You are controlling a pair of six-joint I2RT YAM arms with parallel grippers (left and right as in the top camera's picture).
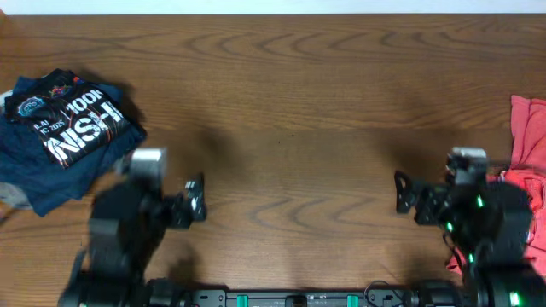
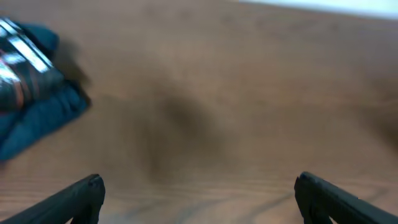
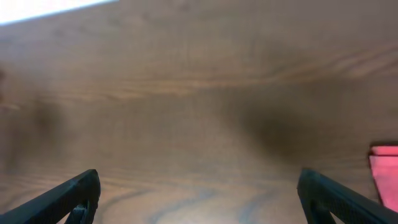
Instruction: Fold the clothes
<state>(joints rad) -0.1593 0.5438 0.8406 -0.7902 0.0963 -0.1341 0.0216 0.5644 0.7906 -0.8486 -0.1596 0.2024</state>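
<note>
Left gripper (image 1: 201, 198) pointing forward, jaws spread wide, right gripper (image 1: 399, 193) facing the same way, well apart, jaws equally wide

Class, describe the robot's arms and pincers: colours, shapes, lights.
The left arm and right arm are bulky and black, each with a silver-grey block. Green lights dot the right one. The left pincer and right pincer have black tapered fingers.

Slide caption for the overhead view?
Folded black shirt atop navy garment far left, red shirt at right edge; left gripper and right gripper open, empty, above wooden table.
</note>
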